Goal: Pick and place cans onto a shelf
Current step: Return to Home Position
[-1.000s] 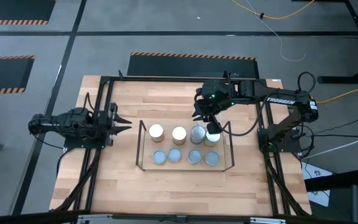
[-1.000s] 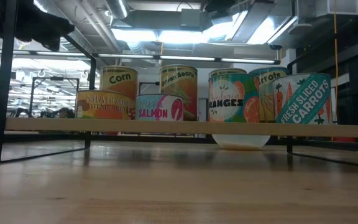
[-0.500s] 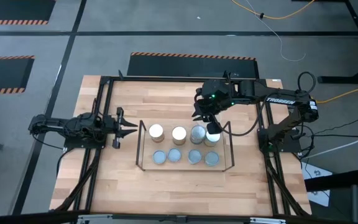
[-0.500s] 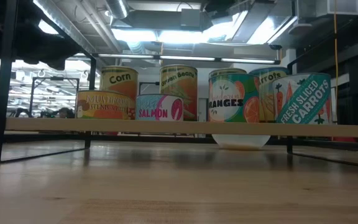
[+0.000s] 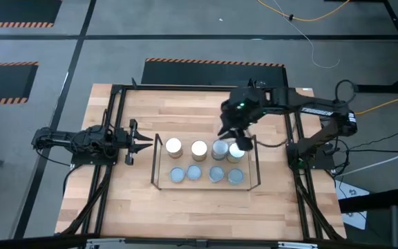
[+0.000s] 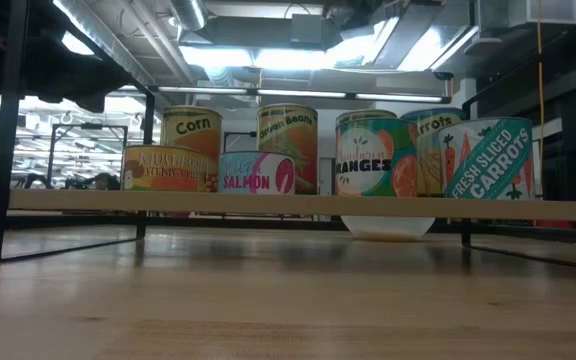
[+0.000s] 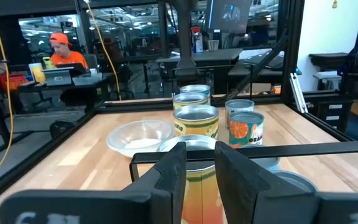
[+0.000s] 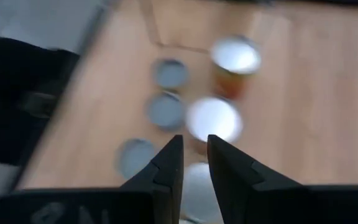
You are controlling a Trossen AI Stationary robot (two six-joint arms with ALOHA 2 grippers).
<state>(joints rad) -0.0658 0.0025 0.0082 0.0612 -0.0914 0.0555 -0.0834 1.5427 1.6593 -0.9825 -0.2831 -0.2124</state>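
Left gripper (image 5: 144, 143), fingers near-closed and empty, sits just off the shelf's (image 5: 155, 166) left end; eight label-wrapped cans (image 5: 174, 146), tops white or blue-silver, stand on it in two rows; right gripper (image 5: 233, 137), equally pinched and empty, hovers over the rear-right can.
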